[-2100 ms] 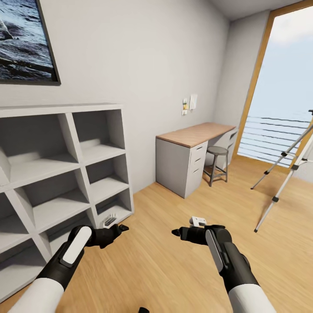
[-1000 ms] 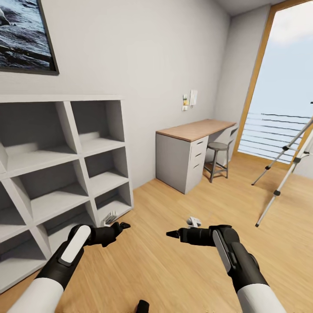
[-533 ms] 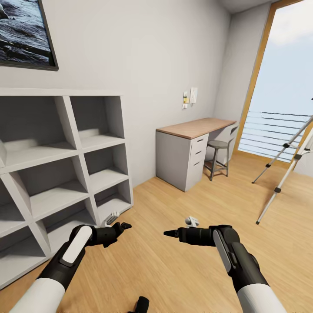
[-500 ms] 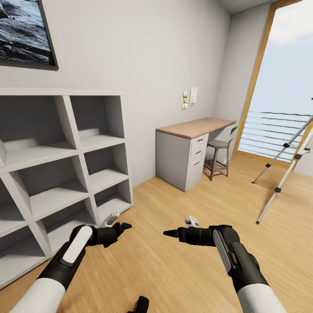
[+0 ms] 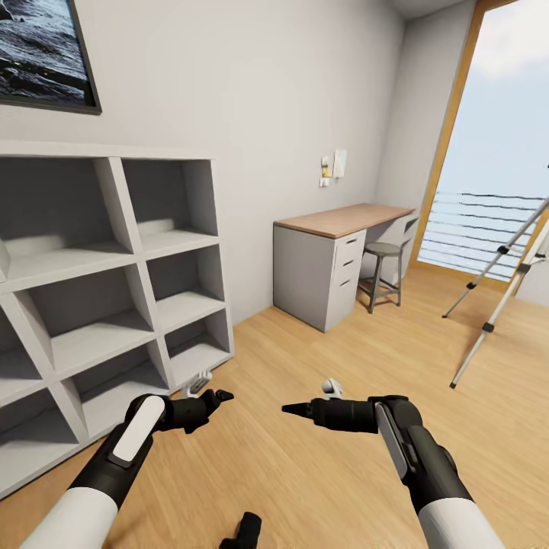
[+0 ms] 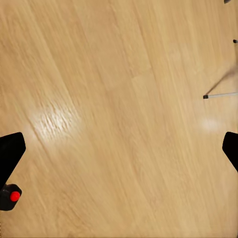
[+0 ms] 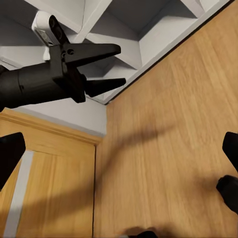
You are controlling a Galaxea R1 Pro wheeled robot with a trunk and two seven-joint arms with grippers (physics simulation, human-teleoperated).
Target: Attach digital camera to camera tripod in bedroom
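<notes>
Silver legs of the camera tripod (image 5: 503, 282) stand by the window (image 5: 496, 152) at the far right of the bedroom, well apart from both tools. Left tool (image 5: 217, 397) hovers over the plank floor (image 5: 328, 457) beside the grey shelf unit (image 5: 114, 290), jaws parted, holding nothing. Right tool (image 5: 293, 410) points towards it, likewise spread and empty. A wood-topped worktop (image 5: 343, 219) stands against the wall

silver-legged camera tripod (image 5: 499, 290) on bedroom floor by window, far right
</notes>
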